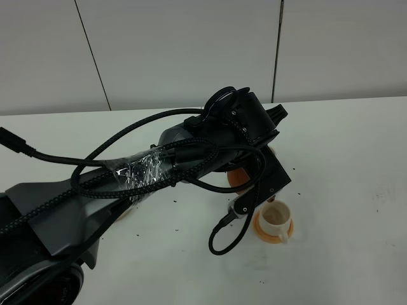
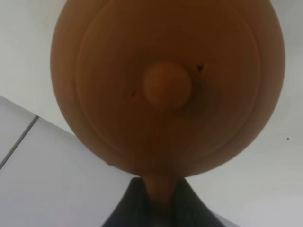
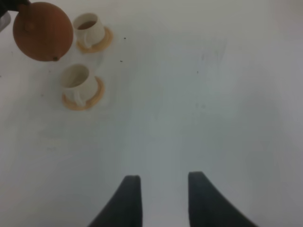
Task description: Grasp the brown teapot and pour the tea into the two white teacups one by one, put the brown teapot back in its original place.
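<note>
The brown teapot [image 2: 104, 94] is round and orange-brown, with a small knob [image 2: 165, 85] on its lid. It hangs in the air over the white table [image 3: 213, 94], just beside the first teacup [image 3: 92, 29], which has brown tea [image 3: 86, 23] in it. The second teacup [image 3: 78, 82] is near too. Each cup sits on an orange saucer [image 3: 97, 97].

From high up, the left arm [image 1: 159, 168] hides the pot (only one cup shows there).

The left gripper [image 2: 160, 198] pinches the pot's handle [image 2: 161, 187] tight. The right gripper [image 3: 163, 198] is spread wide and holds nothing, well apart from the cups.
</note>
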Robot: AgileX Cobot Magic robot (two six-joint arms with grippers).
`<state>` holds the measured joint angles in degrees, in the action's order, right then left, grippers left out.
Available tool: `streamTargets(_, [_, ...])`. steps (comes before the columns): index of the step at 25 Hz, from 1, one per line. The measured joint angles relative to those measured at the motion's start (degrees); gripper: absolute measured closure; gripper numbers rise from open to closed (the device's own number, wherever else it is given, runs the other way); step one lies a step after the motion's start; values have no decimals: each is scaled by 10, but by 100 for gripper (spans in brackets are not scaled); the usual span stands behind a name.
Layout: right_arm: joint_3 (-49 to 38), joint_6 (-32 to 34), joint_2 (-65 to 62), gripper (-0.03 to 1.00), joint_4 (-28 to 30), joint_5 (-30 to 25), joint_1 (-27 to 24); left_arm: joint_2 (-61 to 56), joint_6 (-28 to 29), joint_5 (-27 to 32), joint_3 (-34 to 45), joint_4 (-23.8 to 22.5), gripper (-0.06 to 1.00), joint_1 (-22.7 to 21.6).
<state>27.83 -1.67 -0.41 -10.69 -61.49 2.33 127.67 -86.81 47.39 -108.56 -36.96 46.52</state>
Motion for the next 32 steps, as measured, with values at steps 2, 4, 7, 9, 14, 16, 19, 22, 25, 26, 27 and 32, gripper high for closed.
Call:
streamTargets(2, [0, 0, 0, 73, 0, 0, 0, 0, 0, 4, 0, -7, 78, 1])
streamTargets(4, [0, 0, 0, 73, 0, 0, 0, 0, 0, 7, 0, -12, 78, 3])
streamTargets(7, [0, 0, 0, 73, 0, 0, 0, -1, -10, 7, 0, -13, 78, 6])
streamTargets(9, [0, 0, 0, 73, 0, 0, 0, 0, -14, 7, 0, -13, 78, 6])
streamTargets(14, [0, 0, 0, 73, -2, 0, 0, 8, -26, 8, 0, -15, 78, 6])
streamTargets(16, [0, 0, 0, 73, -2, 0, 0, 10, -32, 8, 0, -15, 78, 9])
streamTargets(19, [0, 0, 0, 73, -2, 0, 0, 10, -37, 5, 0, -15, 78, 11])
streamTargets(22, [0, 0, 0, 73, -2, 0, 0, 10, -38, 3, 0, -22, 78, 11])
streamTargets(25, [0, 0, 0, 73, -2, 0, 0, 10, -38, 1, 0, -25, 78, 11])
streamTargets(26, [0, 0, 0, 73, -2, 0, 0, 10, -38, 1, 0, -25, 78, 11])
streamTargets(27, [0, 0, 0, 73, -2, 0, 0, 10, -38, 0, 0, -27, 78, 11])
streamTargets(32, [0, 0, 0, 73, -2, 0, 0, 10, -38, 0, 0, -39, 78, 11])
